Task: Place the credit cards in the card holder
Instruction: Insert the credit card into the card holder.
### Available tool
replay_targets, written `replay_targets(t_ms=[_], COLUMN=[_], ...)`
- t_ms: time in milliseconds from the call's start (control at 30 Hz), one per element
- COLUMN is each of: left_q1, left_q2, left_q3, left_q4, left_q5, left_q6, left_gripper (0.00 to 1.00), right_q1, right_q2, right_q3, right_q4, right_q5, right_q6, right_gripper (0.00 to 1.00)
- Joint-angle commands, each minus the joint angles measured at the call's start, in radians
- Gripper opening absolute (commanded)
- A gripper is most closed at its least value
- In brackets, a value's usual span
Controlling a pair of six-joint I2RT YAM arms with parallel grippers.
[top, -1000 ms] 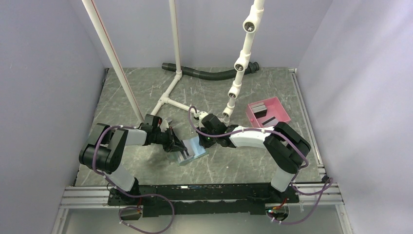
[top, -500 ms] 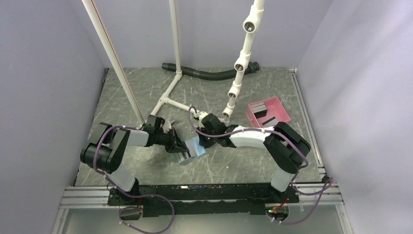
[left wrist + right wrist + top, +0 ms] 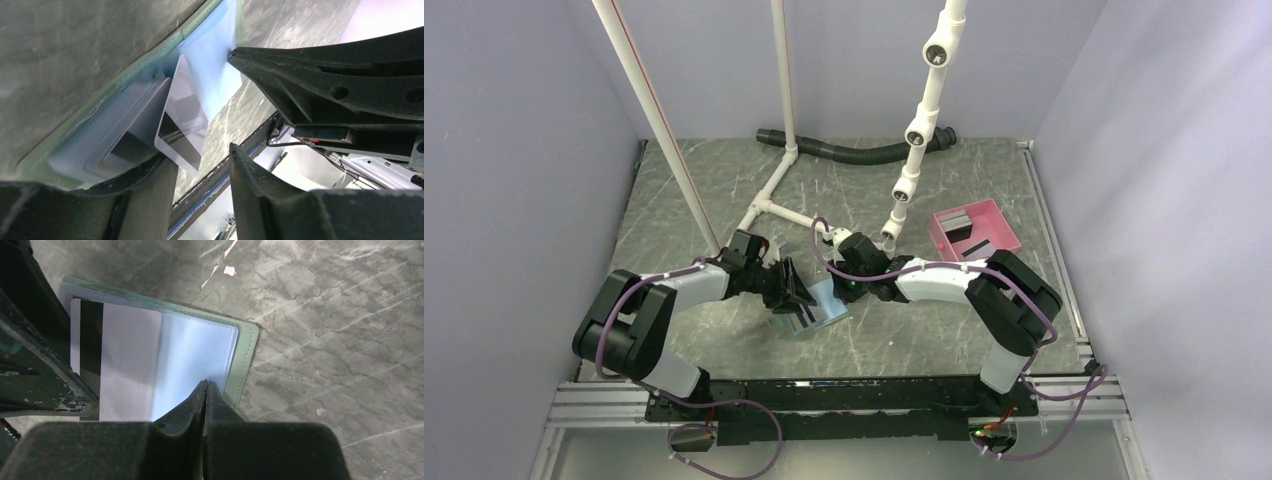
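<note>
The card holder [image 3: 816,312] lies open on the table, sage-green outside [image 3: 246,356] and pale blue inside [image 3: 212,65]. A grey credit card with a black stripe [image 3: 125,362] sits partly in its left slots, its corner sticking out [image 3: 182,127]. My left gripper [image 3: 201,155] is open at that card [image 3: 790,290], with the card's corner between its fingers. My right gripper [image 3: 206,383] is shut, its tips pressed on the holder's pale blue right panel [image 3: 848,288]. More dark credit cards [image 3: 961,228] lie in the pink tray.
The pink tray [image 3: 996,214] stands at the back right. White pipes [image 3: 769,200] and a jointed white pipe [image 3: 912,150] rise behind the holder. A black hose [image 3: 854,152] lies along the back. A metal rail [image 3: 844,395] runs along the near edge.
My left gripper has opened and let go of the grey card, which stays in the holder. The left arm has shifted slightly back. My right gripper has held still.
</note>
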Motion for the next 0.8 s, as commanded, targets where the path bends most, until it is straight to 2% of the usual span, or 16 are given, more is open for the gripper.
replay_targets(t_ms=[0,100,267,467,633,767], left_q1=[0.001,0.001,0.001,0.001,0.001,0.001], left_q2=[-0.054,-0.069,-0.038,0.016,0.065,0.102], left_q3=[0.017,0.020,0.029,0.046,0.094,0.106], left_q4=[-0.159,-0.185,-0.187,-0.178,-0.234,-0.248], left_q5=[-0.133,-0.152,-0.159,-0.143,-0.149,-0.128], left_q6=[0.044,0.046,0.035,0.036,0.092,0.118], left_gripper=[0.50,0.48,0.30,0.17,0.03,0.00], right_q1=[0.005,0.005,0.005,0.005,0.005,0.005], right_q2=[0.012,0.010,0.014,0.014,0.024,0.027], right_q3=[-0.015,-0.014,-0.009,0.000,0.009,0.011], right_q4=[-0.030,-0.031,-0.039,-0.045,-0.049,-0.049], right_q5=[-0.004,-0.004,-0.004,-0.004,-0.007,-0.006], right_q6=[-0.019,-0.020,-0.025,-0.028,-0.033,-0.037], right_gripper=[0.00,0.00,0.00,0.00,0.00,0.00])
